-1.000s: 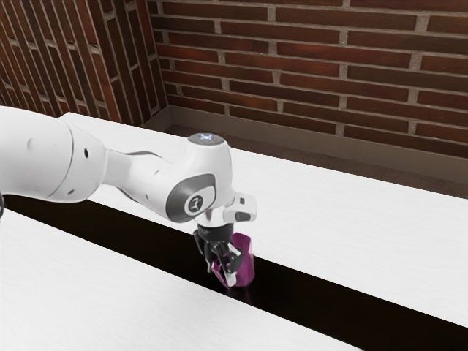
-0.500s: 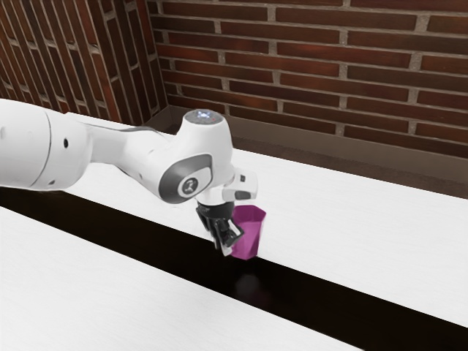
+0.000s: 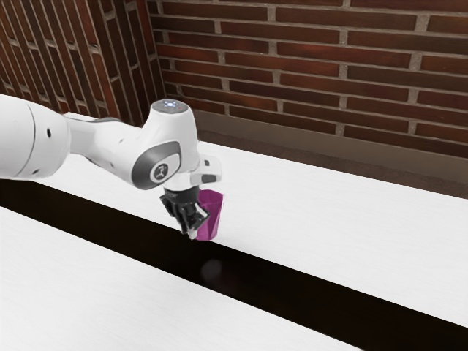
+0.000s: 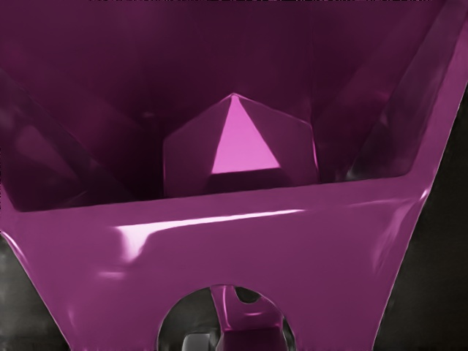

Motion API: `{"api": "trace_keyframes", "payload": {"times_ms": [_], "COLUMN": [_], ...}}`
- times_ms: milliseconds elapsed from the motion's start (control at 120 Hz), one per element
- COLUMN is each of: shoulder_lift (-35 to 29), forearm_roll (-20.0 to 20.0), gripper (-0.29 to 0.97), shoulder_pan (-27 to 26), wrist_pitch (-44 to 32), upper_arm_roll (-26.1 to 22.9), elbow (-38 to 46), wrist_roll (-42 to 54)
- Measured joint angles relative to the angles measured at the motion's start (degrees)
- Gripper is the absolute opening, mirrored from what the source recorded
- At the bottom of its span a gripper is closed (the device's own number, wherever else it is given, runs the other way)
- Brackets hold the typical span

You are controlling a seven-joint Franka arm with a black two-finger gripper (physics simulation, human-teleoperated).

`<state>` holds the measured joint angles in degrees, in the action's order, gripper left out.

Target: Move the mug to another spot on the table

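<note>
One arm point(image 3: 110, 146) bent low, hand point(image 3: 191, 228) pointing down, pinching the mug point(image 3: 213, 212) — held above the table point(image 3: 351, 219)

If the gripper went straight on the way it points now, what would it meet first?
Beyond the mug that the gripper holds, the dark strip in the tabletop, directly below. The mug's base would likely touch it first, though the height above it is unclear.

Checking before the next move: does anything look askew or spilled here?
Nothing stands out. The purple mug hangs roughly upright in the gripper, off the table, above its dark strip; nothing spilled.
</note>
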<state>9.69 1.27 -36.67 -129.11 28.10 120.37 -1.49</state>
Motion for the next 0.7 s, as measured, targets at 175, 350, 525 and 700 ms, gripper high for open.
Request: {"api": "trace_keyframes", "payload": {"times_ms": [175, 350, 525, 700], "shoulder_lift": [0.0, 0.1, 1.0, 1.6], "forearm_roll": [-0.7, -1.3, -2.6, -3.9], "gripper": [-0.04, -0.04, -0.04, -0.04], "shoulder_pan": [-0.1, 0.6, 2.3, 2.7], "wrist_pitch": [0.6, -0.2, -2.0, -3.8], "upper_arm_roll": [3.9, 7.2, 8.5, 8.5], "elbow": [2.3, 3.6, 5.0, 6.4], "wrist_roll": [-3.0, -5.2, -6.9, -8.2]}}
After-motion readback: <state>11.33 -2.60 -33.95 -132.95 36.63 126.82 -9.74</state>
